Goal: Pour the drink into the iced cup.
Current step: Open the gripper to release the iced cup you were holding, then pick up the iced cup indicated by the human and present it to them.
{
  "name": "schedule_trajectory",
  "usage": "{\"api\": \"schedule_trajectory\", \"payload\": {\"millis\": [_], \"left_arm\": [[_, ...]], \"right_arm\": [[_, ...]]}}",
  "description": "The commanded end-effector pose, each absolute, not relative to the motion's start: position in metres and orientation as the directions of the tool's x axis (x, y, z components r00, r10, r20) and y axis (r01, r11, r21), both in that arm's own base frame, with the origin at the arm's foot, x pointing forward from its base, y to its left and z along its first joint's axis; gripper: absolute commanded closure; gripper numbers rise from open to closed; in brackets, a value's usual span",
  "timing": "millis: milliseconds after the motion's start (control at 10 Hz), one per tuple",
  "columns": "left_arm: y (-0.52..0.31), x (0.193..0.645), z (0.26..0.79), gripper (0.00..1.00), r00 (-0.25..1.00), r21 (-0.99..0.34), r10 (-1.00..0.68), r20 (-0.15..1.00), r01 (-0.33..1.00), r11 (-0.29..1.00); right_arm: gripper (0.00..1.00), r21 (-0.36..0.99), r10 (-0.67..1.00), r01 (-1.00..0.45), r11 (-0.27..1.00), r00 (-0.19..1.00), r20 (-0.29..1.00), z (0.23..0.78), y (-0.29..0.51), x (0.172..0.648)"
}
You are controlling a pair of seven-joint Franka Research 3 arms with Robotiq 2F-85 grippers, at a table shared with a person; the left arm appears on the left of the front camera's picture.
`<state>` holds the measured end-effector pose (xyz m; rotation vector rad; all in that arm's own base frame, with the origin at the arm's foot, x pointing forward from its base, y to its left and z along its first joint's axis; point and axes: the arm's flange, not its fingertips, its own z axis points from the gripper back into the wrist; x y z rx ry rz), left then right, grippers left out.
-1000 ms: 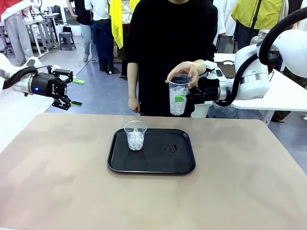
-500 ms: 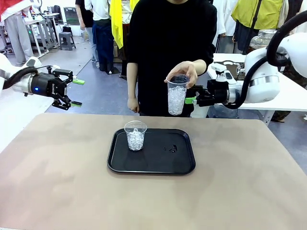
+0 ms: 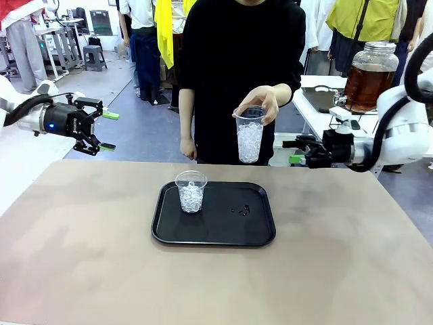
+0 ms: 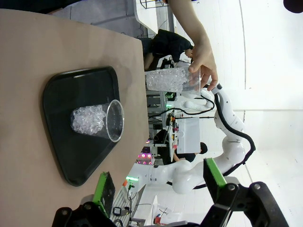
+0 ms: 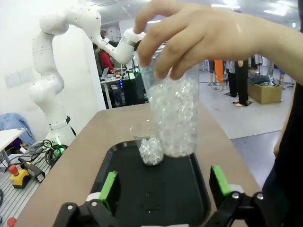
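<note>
Bench (image 3: 81, 257): one, tan-brown matte top, faintly mottled, far corners rounded.
Lying directly on it: tray (image 3: 203, 238), one, black, rectangular with rounded corners and a low raised rim, flat, long side along the bench's near edge, set mid-width, nearer the far edge. A few small wet spots (image 3: 240, 210) on its right half.

A black tray (image 3: 257, 233) is set near the middle of the tan table (image 3: 81, 257), and small dark drops (image 3: 240, 210) are seen on its right part. A white side table (image 3: 318, 118) is placed far right, a grey stool (image 3: 95, 57) far left.
</note>
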<state>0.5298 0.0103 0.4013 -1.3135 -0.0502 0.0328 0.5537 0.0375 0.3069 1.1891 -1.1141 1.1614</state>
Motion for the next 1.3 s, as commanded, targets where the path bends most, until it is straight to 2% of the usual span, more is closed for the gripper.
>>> {"api": "schedule_trajectory", "payload": {"millis": [0,300,400,1200], "left_arm": [[0.010,0.528,0.402,0.00,0.998,-0.967,0.055,0.019,0.004,0.256],[0.010,0.528,0.402,0.00,0.998,-0.967,0.055,0.019,0.004,0.256],[0.010,0.528,0.402,0.00,0.998,-0.967,0.055,0.019,0.004,0.256],[0.010,0.528,0.402,0.00,0.998,-0.967,0.055,0.019,0.004,0.256]], "right_arm": [[0.00,0.037,0.042,-0.999,0.029,0.038,0.998,0.310,0.023,0.533],[0.00,0.027,0.043,-0.998,0.062,0.029,0.999,0.305,0.008,0.525],[0.00,0.059,0.043,-0.997,0.048,0.061,0.997,0.303,0.009,0.536],[0.00,0.059,0.043,-0.997,0.048,0.061,0.997,0.303,0.009,0.536]]}}
